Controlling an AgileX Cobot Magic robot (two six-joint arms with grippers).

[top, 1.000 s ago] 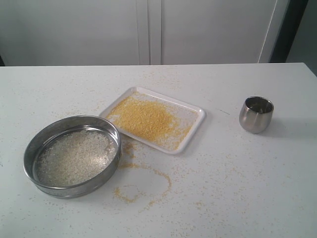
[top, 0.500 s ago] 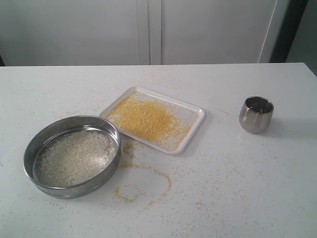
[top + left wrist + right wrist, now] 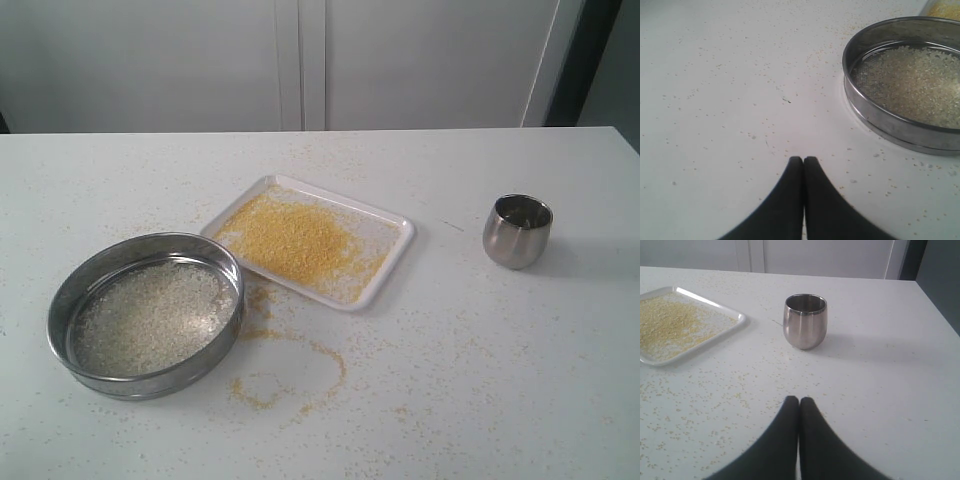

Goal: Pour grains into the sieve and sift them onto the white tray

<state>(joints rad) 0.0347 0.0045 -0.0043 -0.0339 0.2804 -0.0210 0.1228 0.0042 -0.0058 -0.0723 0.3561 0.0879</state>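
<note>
The sieve [image 3: 146, 313], a wide steel ring, rests on the table at the front left with pale rice-like grains [image 3: 150, 318] on its mesh; the left wrist view shows the sieve [image 3: 900, 127] too. The white tray [image 3: 385, 270] lies in the middle, covered with golden-yellow meal [image 3: 295, 240]. In the right wrist view the tray [image 3: 735, 325] lies off to one side. My left gripper [image 3: 803, 159] is shut and empty, above bare table beside the sieve. My right gripper [image 3: 799, 399] is shut and empty, short of the steel cup. Neither arm appears in the exterior view.
A small rounded steel cup [image 3: 517, 231] stands upright at the right, also seen in the right wrist view [image 3: 805, 321]. Yellow meal [image 3: 290, 375] is spilled in a ring on the table in front of the tray, and loose grains are scattered widely.
</note>
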